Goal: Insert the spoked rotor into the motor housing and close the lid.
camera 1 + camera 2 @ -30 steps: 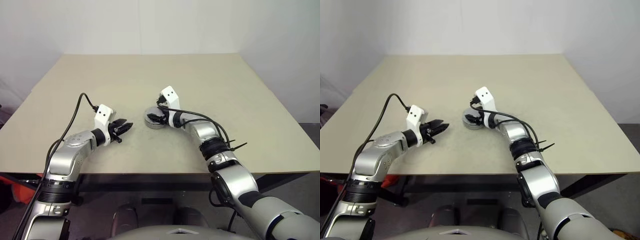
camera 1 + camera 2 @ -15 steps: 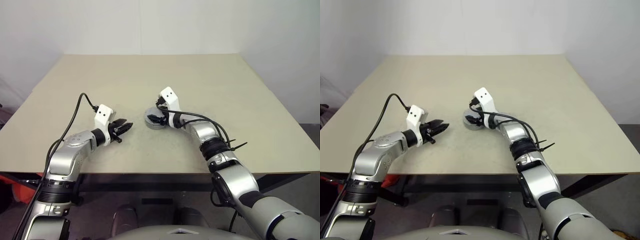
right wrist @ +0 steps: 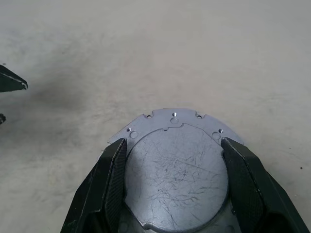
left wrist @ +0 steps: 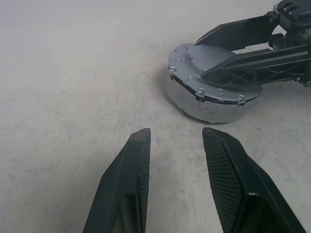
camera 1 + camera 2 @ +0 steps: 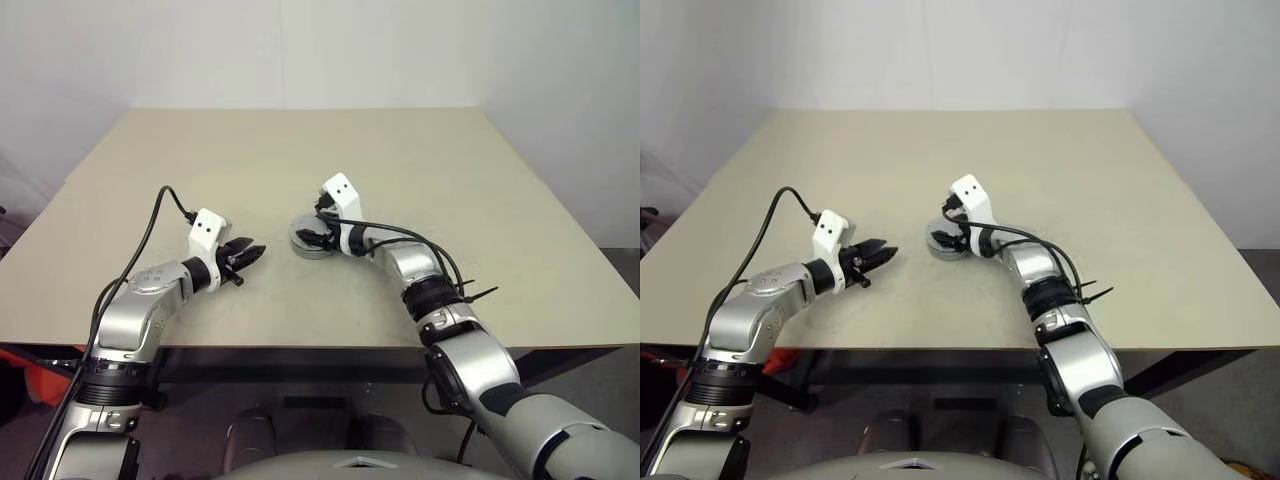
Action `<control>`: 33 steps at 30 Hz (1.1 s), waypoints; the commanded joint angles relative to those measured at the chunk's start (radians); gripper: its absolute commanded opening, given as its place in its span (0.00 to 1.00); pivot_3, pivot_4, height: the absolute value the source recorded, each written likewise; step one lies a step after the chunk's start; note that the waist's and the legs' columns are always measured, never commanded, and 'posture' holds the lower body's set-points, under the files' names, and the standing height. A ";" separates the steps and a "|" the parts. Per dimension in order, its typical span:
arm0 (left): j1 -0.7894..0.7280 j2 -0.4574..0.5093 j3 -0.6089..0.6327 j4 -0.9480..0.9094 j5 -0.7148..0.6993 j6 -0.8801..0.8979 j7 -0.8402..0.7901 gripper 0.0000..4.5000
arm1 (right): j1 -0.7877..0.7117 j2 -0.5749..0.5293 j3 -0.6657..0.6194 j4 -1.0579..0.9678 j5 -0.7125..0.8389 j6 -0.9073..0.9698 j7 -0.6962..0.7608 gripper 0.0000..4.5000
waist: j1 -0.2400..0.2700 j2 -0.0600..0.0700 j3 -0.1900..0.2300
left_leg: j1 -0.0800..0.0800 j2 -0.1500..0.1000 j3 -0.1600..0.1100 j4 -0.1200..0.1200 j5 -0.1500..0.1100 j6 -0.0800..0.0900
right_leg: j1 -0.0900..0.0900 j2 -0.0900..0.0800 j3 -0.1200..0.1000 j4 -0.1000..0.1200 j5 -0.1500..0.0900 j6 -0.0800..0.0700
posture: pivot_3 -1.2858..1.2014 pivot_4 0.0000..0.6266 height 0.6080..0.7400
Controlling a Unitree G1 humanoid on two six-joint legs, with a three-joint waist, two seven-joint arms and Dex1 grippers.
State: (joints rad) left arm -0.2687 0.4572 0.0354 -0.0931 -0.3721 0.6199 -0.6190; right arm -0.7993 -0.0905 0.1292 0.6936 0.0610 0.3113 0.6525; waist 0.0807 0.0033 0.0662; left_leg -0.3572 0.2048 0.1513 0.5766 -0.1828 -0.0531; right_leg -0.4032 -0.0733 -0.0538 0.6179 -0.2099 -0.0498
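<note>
The motor housing stands as a silver round block on the table's middle. On top of it lies the lid, grey with a notched edge and a scratched raised centre. My right gripper reaches over it from the right, its two fingers pressed against either side of that raised centre. A short way to the left, my left gripper hovers just above the table, open and holding nothing, pointing at the housing. The spoked rotor is hidden.
The beige table stretches wide around the housing. Its front edge runs close under both arms. A black cable loops over my left wrist.
</note>
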 commanded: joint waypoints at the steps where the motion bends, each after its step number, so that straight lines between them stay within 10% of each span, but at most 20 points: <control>1: -0.010 0.012 0.014 -0.024 0.000 -0.016 -0.003 0.39 | -0.018 0.005 -0.035 -0.056 0.032 -0.019 -0.008 0.66 | -0.002 0.000 0.000 | 0.000 0.000 0.000 0.000 0.000 0.000 | 0.000 0.000 0.000 0.000 0.000 0.000 | 0.52 0.00 1.00; 33: -0.006 0.013 0.016 -0.025 0.002 -0.018 0.000 0.39 | -0.021 -0.006 0.020 0.037 -0.048 -0.046 -0.032 0.66 | -0.004 0.000 0.000 | 0.001 0.000 0.000 0.002 0.000 0.000 | 0.000 0.000 0.000 0.003 0.000 0.000 | 0.52 0.00 1.00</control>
State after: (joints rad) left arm -0.2686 0.4585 0.0354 -0.0928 -0.3716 0.6197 -0.6186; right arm -0.8054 -0.0889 0.1509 0.7244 0.0249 0.2699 0.6302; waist 0.0765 0.0032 0.0663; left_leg -0.3561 0.2050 0.1513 0.5781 -0.1829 -0.0529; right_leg -0.4029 -0.0734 -0.0540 0.6207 -0.2098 -0.0499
